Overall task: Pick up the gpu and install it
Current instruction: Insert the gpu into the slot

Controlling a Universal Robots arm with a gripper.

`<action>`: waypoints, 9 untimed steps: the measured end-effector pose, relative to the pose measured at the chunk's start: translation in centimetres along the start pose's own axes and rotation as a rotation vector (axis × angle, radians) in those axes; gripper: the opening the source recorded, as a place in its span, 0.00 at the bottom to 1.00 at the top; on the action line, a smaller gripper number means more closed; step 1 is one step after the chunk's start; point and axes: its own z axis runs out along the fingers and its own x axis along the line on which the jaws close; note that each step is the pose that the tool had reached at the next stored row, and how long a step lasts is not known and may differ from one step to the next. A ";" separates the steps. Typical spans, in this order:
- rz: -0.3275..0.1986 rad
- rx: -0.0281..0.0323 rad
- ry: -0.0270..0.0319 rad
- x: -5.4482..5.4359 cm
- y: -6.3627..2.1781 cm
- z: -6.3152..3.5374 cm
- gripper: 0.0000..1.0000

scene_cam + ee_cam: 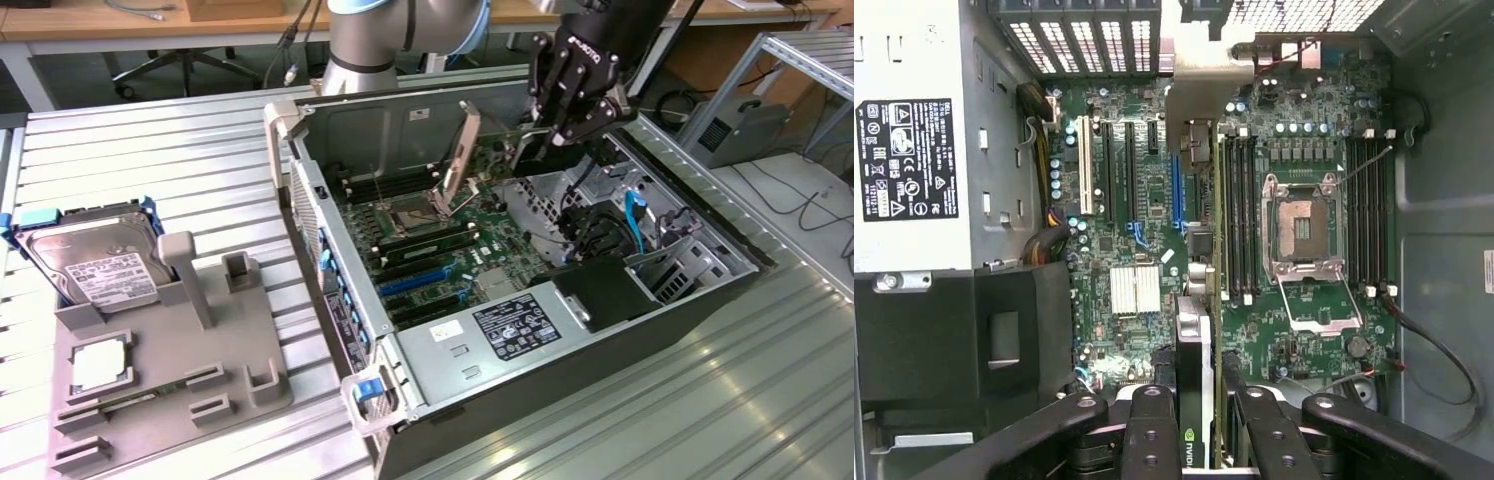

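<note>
While the fingers of the gripper (1200,405) clamp the gpu (1194,335) over the motherboard (1144,215), we hold it upright. We avoid twisting it.

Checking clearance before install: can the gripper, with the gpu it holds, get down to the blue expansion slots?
Probably yes. The case is open, the gripper holds the gpu above the motherboard, and nothing covers the blue slots; the raised CPU socket frame stands apart from them.
</note>
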 end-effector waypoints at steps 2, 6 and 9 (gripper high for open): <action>0.000 0.0001 -0.0074 0.0 0.01 0.15 0.27; -0.001 -0.0003 -0.0173 0.0 0.06 0.89 0.27; -0.001 -0.0002 -0.0175 0.1 0.20 1.54 0.27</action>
